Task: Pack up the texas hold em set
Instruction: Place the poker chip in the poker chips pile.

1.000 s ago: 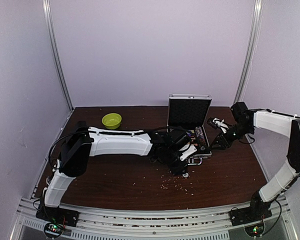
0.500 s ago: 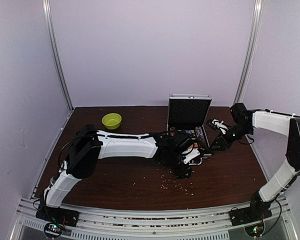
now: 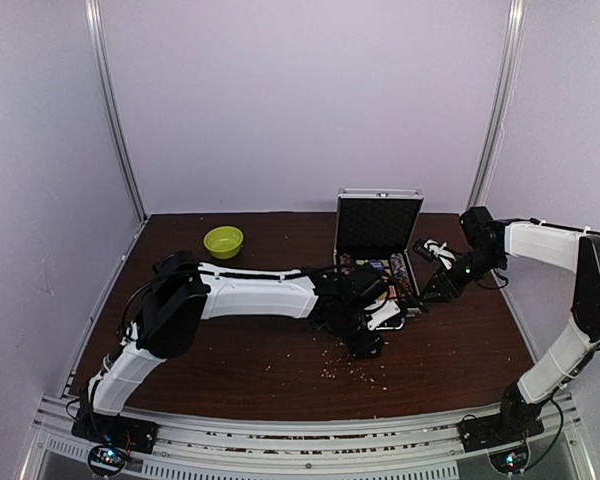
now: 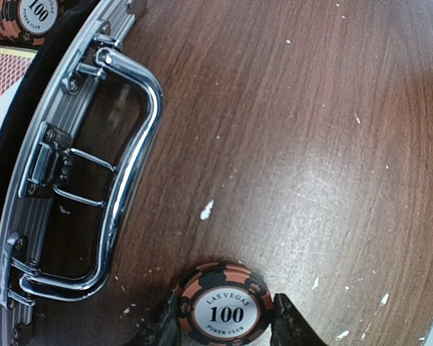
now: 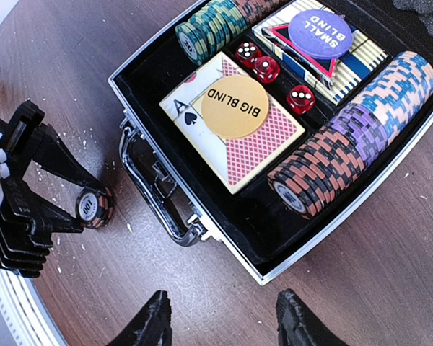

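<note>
The silver briefcase (image 3: 378,230) stands open at the back centre, its lid upright. In the right wrist view its black tray (image 5: 304,256) holds rows of poker chips (image 5: 346,140), card decks, red dice (image 5: 265,69), a yellow BIG BLIND button (image 5: 236,107) and a purple SMALL BLIND button (image 5: 320,32). A black-and-orange 100 chip (image 4: 224,306) lies on the table in front of the case handle (image 4: 133,166). My left gripper (image 4: 224,317) is closed on it, a finger against each side; both also show in the right wrist view (image 5: 94,207). My right gripper (image 5: 222,324) is open and empty, above the table by the case's front right corner.
A lime-green bowl (image 3: 223,241) sits at the back left. Pale crumbs (image 3: 355,372) are scattered on the brown table in front of the case. The chrome handle sticks out from the case's front edge close to the left gripper.
My left arm has reached a little further right and forward, bringing its gripper down round the chip in front of the case. The right arm has barely moved.
</note>
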`<state>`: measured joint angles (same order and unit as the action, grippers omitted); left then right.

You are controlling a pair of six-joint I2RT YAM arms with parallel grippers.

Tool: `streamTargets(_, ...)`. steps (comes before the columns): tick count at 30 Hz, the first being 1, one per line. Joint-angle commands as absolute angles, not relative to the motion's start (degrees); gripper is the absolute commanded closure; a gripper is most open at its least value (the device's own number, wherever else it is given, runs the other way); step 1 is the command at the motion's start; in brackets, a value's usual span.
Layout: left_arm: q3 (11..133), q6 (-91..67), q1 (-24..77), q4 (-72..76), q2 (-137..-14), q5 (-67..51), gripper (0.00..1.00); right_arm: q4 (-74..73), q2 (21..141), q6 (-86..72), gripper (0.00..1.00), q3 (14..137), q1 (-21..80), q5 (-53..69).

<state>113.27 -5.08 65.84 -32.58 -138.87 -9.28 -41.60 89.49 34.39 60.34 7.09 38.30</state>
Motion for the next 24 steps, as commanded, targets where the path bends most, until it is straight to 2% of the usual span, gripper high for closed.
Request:
streamTargets(1,114.7,-4.4,65.7,-32.3,-139.9,-9.2,0.60,-42.4,90.2,35.2,0.49,59.9,6.9,38.5)
streamTargets(11,115.2,-4.1,65.8,-32.4,-138.9,-8.5,0.49,-43.0,90.1,35.6,0.47,60.0,6.9,39.0)
streamTargets(17,115.7,-3.4,65.8,-33.3,-136.7,-7.9,0.48,-46.1,89.8,36.9,0.46,62.2,6.9,41.3)
streamTargets(24,111.9,1.7,65.2,-38.2,-126.6,1.8,0.45,-49.7,86.9,39.2,0.45,67.5,7.0,36.0)
